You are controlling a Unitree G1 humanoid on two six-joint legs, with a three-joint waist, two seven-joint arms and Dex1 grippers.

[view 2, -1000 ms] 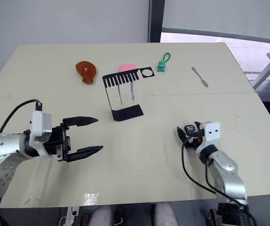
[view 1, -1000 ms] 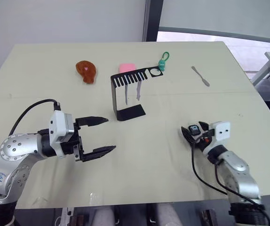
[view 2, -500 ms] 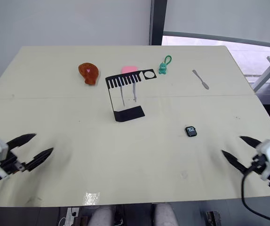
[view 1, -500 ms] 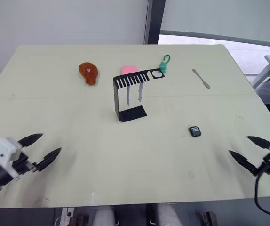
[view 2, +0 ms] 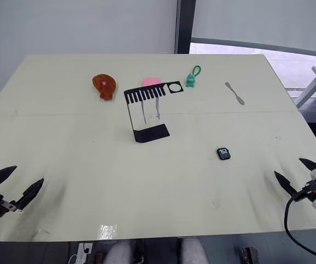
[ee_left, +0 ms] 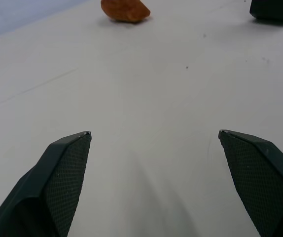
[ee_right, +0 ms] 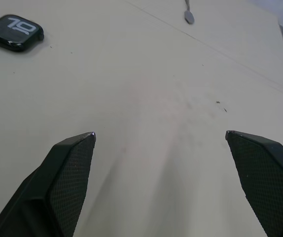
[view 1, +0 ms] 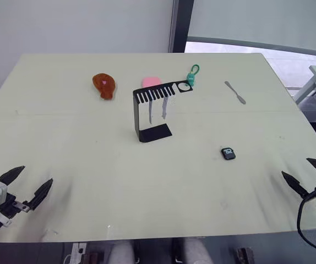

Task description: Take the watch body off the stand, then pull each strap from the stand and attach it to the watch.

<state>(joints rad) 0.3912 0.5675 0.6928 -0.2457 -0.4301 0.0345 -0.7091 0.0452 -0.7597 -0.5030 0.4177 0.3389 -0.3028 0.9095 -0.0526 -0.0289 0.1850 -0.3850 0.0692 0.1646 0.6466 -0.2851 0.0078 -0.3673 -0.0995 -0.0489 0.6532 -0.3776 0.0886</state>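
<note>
The left gripper [view 1: 25, 185] is hovering over the near left corner of the cream table [view 1: 92, 159], its two black fingers spread wide and holding nothing; further back, an orange-brown lump with a pink spot [view 1: 104, 84] is lying on the tabletop; to its right a pink block [view 1: 150, 81] is sitting just behind the stand [view 1: 147, 118], which is standing upright on its flat base near the table's middle, its slotted top bar reaching toward a round hole at the right end; the two pale straps [view 1: 156, 110] are hanging side by side from the slots, not yet pulled free; a green keychain figure [view 1: 191, 75] is lying just beyond the bar's right end; the watch body [view 1: 228, 153] is lying flat on the table, screen up, well apart from the stand and off it already; a grey metal spatula [view 1: 235, 91] is resting toward the far right; the right gripper [view 1: 306, 173] is hovering at the near right edge, fingers parted wide and empty, near the watch body but not touching it.
</note>
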